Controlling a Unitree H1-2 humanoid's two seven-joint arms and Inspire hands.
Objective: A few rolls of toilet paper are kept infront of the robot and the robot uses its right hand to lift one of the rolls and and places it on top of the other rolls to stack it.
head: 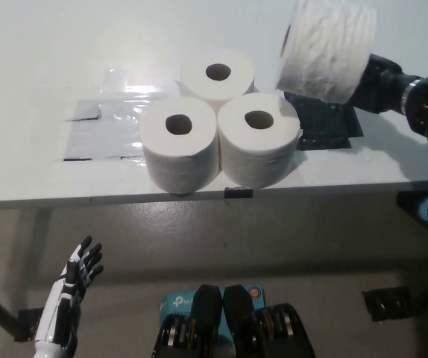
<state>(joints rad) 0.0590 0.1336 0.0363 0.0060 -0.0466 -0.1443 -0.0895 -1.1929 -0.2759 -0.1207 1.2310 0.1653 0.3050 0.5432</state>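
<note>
One toilet paper roll (324, 48) sits clasped in the black right hand (374, 73), airborne beside three standing rolls (218, 119).

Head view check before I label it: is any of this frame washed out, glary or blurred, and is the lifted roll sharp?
Head view: the white table is bright and nearly featureless at the top; glare streaks the clear plastic sheet. The lifted roll in the right hand shows crisp wrinkles with little blur. The three standing rolls are sharp, with soft shadows at their bases. The left hand is dim below the table.
</note>
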